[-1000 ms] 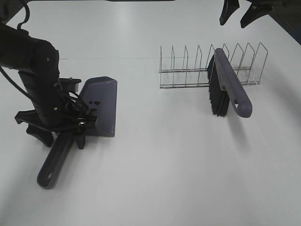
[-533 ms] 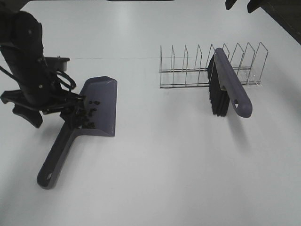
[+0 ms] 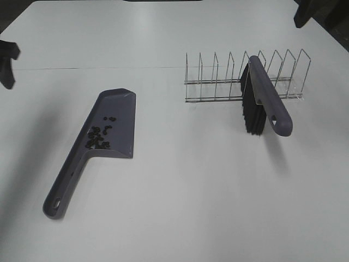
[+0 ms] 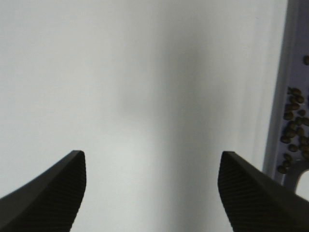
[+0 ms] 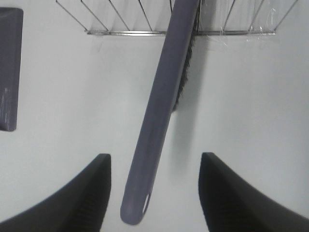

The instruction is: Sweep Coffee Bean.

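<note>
The purple-grey dustpan (image 3: 112, 123) lies flat on the white table, its handle (image 3: 61, 191) pointing toward the front left. A cluster of coffee beans (image 3: 98, 136) rests inside it near the handle; the left wrist view shows these beans (image 4: 292, 130) too. My left gripper (image 4: 152, 166) hovers open over bare table beside the pan, with only a dark tip (image 3: 6, 63) showing at the far left edge. The brush (image 3: 266, 101) leans in the wire rack (image 3: 218, 82), bristles down. My right gripper (image 5: 154, 166) hangs open high above the brush handle (image 5: 157, 121), holding nothing.
A dark part of the right arm (image 3: 305, 12) shows at the top right corner. The rack's other slots hold nothing. A thin seam (image 3: 109, 67) crosses the tabletop behind the dustpan.
My left arm has lifted off the dustpan handle and pulled away to the far left edge. The right gripper has drawn further into the top right corner. Dustpan, beans and brush stayed put.
</note>
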Controlling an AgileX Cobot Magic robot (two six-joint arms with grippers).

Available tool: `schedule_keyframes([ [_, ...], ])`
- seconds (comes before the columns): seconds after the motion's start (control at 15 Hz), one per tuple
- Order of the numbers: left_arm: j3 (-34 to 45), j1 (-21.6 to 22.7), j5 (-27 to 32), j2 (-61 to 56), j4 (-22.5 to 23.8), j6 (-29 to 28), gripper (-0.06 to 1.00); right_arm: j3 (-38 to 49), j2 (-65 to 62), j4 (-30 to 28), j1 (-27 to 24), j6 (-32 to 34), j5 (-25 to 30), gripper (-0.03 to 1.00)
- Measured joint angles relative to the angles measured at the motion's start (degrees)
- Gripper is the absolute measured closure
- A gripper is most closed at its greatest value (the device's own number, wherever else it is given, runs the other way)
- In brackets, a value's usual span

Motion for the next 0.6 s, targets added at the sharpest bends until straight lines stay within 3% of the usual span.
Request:
schedule_keyframes([
  [0.2,1.3,6.1,3.4,-9.0,0.2,2.1,0.26,11.7,-11.5,-0.1,0.0,-0.1,0.0,0.47],
  [0.6,17.0,6.6,3.5,-31.7,-0.2,2.3,0.26,27.2,-33.4,-1.0,0.0,-1.1,0.1,0.47],
])
